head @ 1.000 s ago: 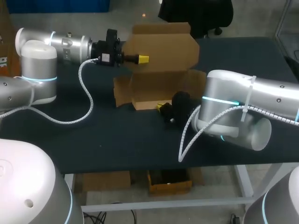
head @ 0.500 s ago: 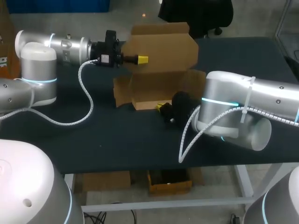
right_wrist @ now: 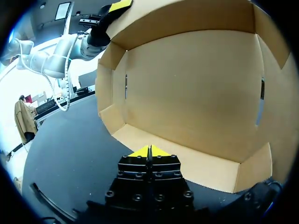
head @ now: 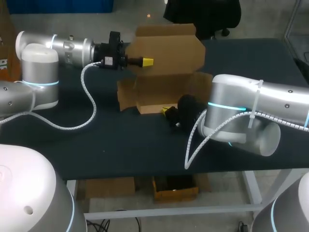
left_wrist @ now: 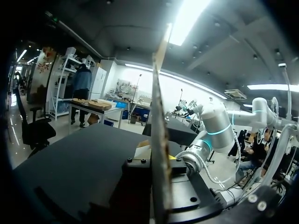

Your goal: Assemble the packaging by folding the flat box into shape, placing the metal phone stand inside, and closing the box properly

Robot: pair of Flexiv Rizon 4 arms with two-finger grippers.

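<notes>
**Head view.** Cardboard box (head: 164, 92), part-folded and open, sits near the centre of the black table (head: 120, 145), slightly toward 12 o'clock. Its lid (head: 169, 46) stands upright on the box's 12 o'clock side. Side flaps (head: 125, 94) splay out at 9 and 3 o'clock, and a low front wall (head: 150, 109) runs along 6 o'clock. L arm (head: 63, 46) enters from 9 o'clock, approx. level w/ the lid. L gripper (head: 146, 61) pinches the lid at its 9 o'clock edge, w/ one yellow tip showing on the near face. A white coiled cable (head: 89, 99) hangs from the L arm in a loop above the table at the box's 8 o'clock. R arm (head: 251, 113) enters from 3 o'clock, low over the table. R gripper (head: 167, 111) sits at the box's 6 o'clock, just beside the front wall, pointing into the box.

**L wrist view.** The lid is seen edge-on, running between the two fingers (left_wrist: 135, 168). Both bear on it, one per face.

**R wrist view.** The R gripper's yellow tips are pressed together w/ nothing between them, at the lip of the front wall. Contact vs. small gap: cannot tell. Ahead of the tips are the box's inner faces, w/ a narrow slot (right_wrist: 126, 86) near each side of the back wall (right_wrist: 187, 88). The L gripper shows beyond the box, at the lid's edge.
</notes>
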